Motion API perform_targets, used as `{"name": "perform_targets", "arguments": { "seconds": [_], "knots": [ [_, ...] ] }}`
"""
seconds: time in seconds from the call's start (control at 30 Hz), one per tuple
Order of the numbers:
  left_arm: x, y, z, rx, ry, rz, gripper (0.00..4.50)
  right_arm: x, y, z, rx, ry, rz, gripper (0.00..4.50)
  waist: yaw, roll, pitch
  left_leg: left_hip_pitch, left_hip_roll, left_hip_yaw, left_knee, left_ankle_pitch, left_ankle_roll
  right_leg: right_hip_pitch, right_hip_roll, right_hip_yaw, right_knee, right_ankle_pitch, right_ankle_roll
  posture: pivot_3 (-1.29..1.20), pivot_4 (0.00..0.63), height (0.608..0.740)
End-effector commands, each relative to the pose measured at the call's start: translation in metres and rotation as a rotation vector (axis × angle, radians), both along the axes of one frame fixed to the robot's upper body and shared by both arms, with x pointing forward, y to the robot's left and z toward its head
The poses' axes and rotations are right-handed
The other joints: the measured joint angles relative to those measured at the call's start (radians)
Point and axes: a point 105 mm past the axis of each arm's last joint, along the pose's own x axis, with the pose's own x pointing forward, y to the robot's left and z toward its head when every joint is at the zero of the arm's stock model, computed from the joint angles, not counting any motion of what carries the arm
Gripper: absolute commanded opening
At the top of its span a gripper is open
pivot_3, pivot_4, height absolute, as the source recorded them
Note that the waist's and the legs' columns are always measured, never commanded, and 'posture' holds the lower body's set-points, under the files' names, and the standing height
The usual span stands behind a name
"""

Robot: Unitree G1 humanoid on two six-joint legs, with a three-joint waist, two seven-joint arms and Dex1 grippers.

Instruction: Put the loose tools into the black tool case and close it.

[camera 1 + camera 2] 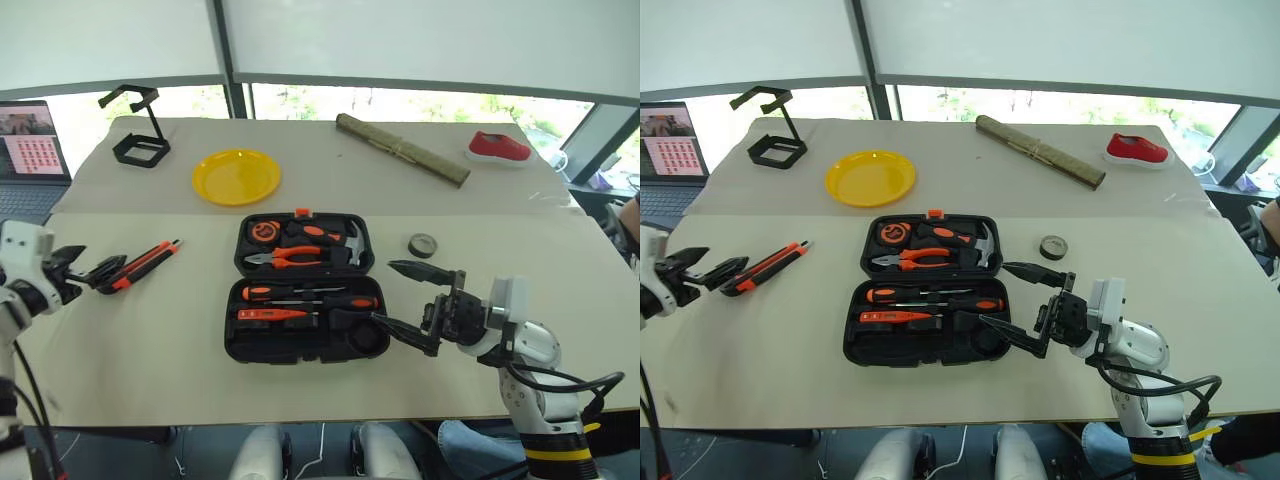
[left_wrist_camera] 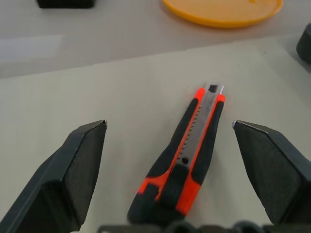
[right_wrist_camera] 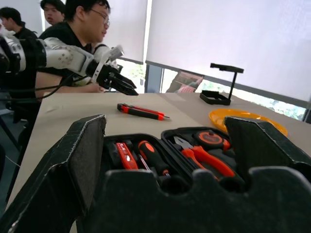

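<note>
Screwdrivers [image 1: 310, 294] and tester [image 1: 272, 314] already sit in the open black tool case [image 1: 300, 345]. Left of the case lies the utility knife [image 1: 145, 264], between the released left end effector's [image 1: 103, 270] fingers; right of it waits the tape roll [image 1: 423, 245], beyond the released right end effector [image 1: 405, 300].

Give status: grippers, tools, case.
Left gripper open, lined up on utility knife, not gripping. Right gripper open, empty, beside the open tool case. Tape roll loose on table. Nothing in the way.
</note>
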Motion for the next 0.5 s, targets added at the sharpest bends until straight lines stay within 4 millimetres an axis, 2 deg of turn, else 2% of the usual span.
{"name": "perform_targets", "arguments": {
  "seconds": [0.03, 0.2, 0.3, 0.4, 0.5],
  "knots": [
    [0.019, -0.01, -0.009, 0.028, 0.083, -0.057, 4.48, -0.004, -0.004, 0.014, -0.009, -0.071, -0.032, 4.5, 0.001, -0.002, 0.001, -0.002, -0.001, 0.0, 0.001, 0.0, 0.0, -0.002, 0.0, -0.001, 0.001, 0.0, 0.0, 0.0, 0.15, 0.74],
    [0.032, -0.014, -0.022, 0.057, 0.151, -0.033, 4.48, -0.005, -0.006, 0.02, -0.015, -0.075, -0.064, 4.5, -0.003, -0.002, 0.0, -0.009, -0.001, 0.002, 0.001, 0.0, -0.001, -0.01, 0.001, 0.001, 0.002, 0.0, 0.0, 0.0, 0.15, 0.74],
    [0.031, -0.018, -0.031, 0.027, 0.205, -0.052, 4.48, -0.005, -0.008, 0.022, -0.02, -0.077, -0.077, 4.5, -0.003, -0.002, 0.0, -0.008, 0.0, 0.002, 0.001, 0.0, -0.001, -0.01, 0.001, 0.001, 0.002, 0.0, 0.0, 0.0, 0.15, 0.74],
    [0.024, -0.02, -0.04, -0.01, 0.269, -0.071, 3.71, -0.005, -0.008, 0.025, -0.021, -0.081, -0.084, 4.5, -0.003, -0.002, 0.0, -0.008, 0.0, 0.002, 0.002, 0.0, 0.0, -0.009, 0.0, 0.001, 0.003, 0.0, 0.0, 0.0, 0.15, 0.74],
    [0.014, -0.014, -0.045, -0.025, 0.309, -0.063, 2.62, -0.004, -0.008, 0.027, -0.023, -0.081, -0.084, 4.5, -0.003, -0.002, 0.0, -0.008, 0.0, 0.002, 0.002, 0.0, 0.0, -0.009, 0.0, 0.002, 0.003, 0.0, 0.0, 0.0, 0.15, 0.74]
  ]
}}
